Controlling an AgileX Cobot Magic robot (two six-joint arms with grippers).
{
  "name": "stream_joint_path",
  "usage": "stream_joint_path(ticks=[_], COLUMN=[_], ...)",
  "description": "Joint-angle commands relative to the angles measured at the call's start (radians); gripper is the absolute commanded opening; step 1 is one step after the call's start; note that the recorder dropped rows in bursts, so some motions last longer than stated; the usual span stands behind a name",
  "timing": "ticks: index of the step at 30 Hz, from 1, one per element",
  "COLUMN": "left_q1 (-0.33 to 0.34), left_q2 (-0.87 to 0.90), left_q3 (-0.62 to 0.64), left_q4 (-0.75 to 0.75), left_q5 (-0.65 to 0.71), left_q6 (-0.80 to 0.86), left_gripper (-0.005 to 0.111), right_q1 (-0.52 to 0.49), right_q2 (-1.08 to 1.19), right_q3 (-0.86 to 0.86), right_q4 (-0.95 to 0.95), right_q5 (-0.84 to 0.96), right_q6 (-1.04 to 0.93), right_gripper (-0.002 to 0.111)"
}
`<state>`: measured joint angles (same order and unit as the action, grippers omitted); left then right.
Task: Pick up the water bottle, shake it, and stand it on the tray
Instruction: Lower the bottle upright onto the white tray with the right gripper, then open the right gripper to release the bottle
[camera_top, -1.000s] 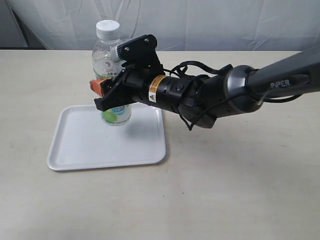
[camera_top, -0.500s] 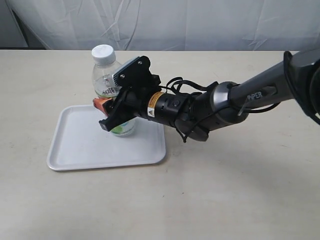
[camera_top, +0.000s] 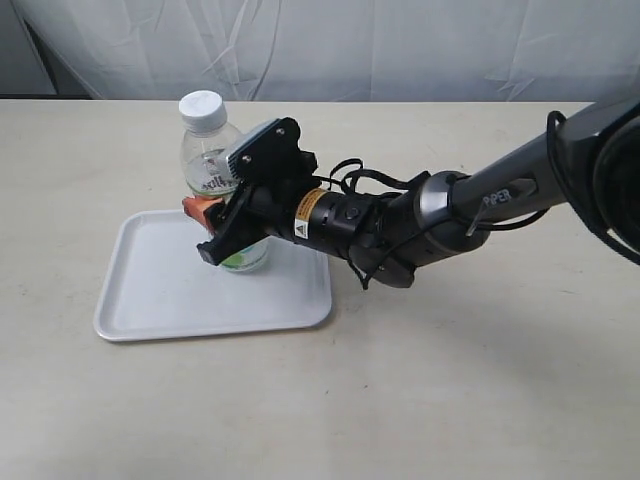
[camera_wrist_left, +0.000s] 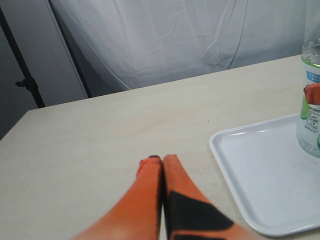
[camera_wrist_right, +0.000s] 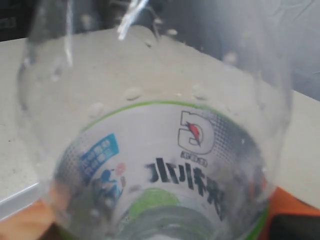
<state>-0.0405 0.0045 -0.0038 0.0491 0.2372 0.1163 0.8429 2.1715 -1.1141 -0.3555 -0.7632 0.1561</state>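
Clear plastic bottle (camera_top: 212, 160) with a white cap (camera_top: 202, 108) is standing upright over the tray (camera_top: 160, 295), around the middle of the tray's far half. Its base is down at the tray floor, but the exterior view doesn't really show if it's actually sitting on it or held just off it. The arm reaches in low across the desk (camera_top: 450, 390) and over the tray's edge. The right jaws are clenched on the bottle around the label, with one orange pad (camera_top: 200, 207) poking out on the side away from the arm.

The right wrist view is pretty much all bottle (camera_wrist_right: 150, 150). It shows a white-and-green label with dark characters and a little blue patch. There are droplets on the clear wall past the label, and a bit of orange pad (camera_wrist_right: 300, 200) on either side.

The left jaws are off the tray, held high and well away from it. Their two orange fingers (camera_wrist_left: 150, 200) are pressed flat together with nothing between them. From that camera the bottle (camera_wrist_left: 310, 125) shows upright at the tray's far end, well apart from the left jaws. A white curtain (camera_top: 400, 50) hangs behind the desk, beyond the tray.
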Motion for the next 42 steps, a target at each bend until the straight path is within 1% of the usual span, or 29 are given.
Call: stream_joint_path(ticks=[1,2,3,5,10,12,13,15,26,38,42], left_q1=[0.000,0.000,0.000,0.000,0.000,0.000,0.000,0.000,0.000,0.000,0.000], left_q2=[-0.005,-0.005,-0.005,-0.005,-0.005,-0.005,-0.005,-0.005,-0.005,-0.005,-0.005], left_q3=[0.004,0.004,0.004,0.004,0.004,0.004,0.004,0.004,0.004,0.004,0.004], left_q4=[-0.001,-0.001,-0.001,-0.001,-0.001,-0.001,-0.001,-0.001,-0.001,-0.001,-0.001], left_q5=[0.002,0.002,0.002,0.002,0.002,0.002,0.002,0.002,0.002,0.002,0.002], left_q6=[-0.004,-0.004,-0.004,-0.004,-0.002,-0.002,-0.002,-0.003,-0.003,-0.003,-0.003], left_gripper=[0.000,0.000,0.000,0.000,0.000,0.000,0.000,0.000,0.000,0.000,0.000], right_q1=[0.011,0.015,0.020,0.034,0.053,0.053,0.053,0.053,0.055,0.055,0.055], right_q2=[0.002,0.002,0.002,0.002,0.000,-0.012,-0.025,-0.047,-0.137,-0.191,-0.238], right_q3=[-0.001,-0.001,-0.001,-0.001,-0.001,-0.001,-0.001,-0.001,-0.001,0.016,0.034], right_q4=[0.033,0.047,0.056,0.071,0.108,0.181,0.229,0.266,0.199,0.173,0.163], right_q5=[-0.001,0.001,0.001,0.012,0.055,0.132,0.208,0.298,0.540,0.669,0.763], right_q6=[0.018,0.017,0.019,0.019,0.018,0.016,0.016,0.016,0.000,0.000,-0.007], right_gripper=[0.058,0.067,0.072,0.074,0.074,0.074,0.074,0.074,0.074,0.074,0.074])
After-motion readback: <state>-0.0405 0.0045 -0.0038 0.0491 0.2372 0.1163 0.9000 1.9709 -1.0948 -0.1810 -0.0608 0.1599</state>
